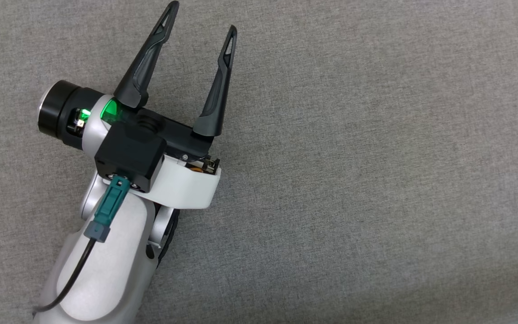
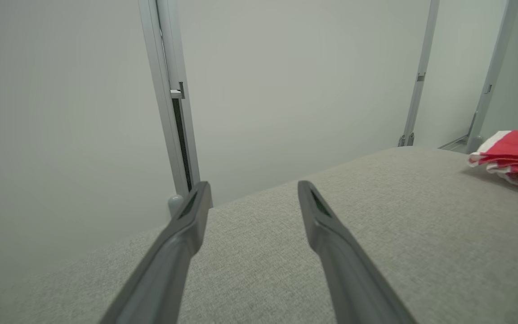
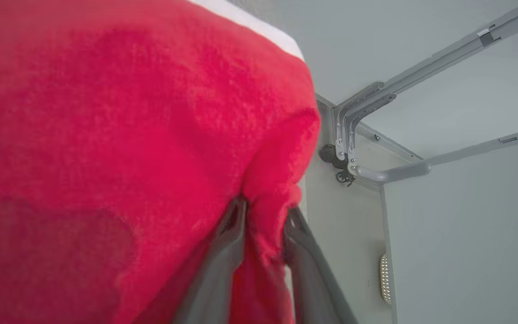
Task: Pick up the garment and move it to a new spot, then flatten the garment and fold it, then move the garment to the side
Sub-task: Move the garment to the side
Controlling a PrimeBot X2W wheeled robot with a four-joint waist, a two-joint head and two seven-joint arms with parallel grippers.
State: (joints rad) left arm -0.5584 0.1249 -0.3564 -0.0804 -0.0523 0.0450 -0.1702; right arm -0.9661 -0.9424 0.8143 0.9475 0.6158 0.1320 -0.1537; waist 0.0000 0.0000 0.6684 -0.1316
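The left gripper [image 1: 203, 17] is hovering wide open above the grey woven fabric surface [image 1: 376, 157]. The right gripper [image 3: 265, 208] is pinching a fold of the red knitted garment with white trim [image 3: 128, 135], which is lying folded on that surface.

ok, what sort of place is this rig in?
Probably a lab test cell, not a home: a grey woven-fabric work surface, plain pale wall panels in grey metal frame posts, and one folded red-and-white garment.
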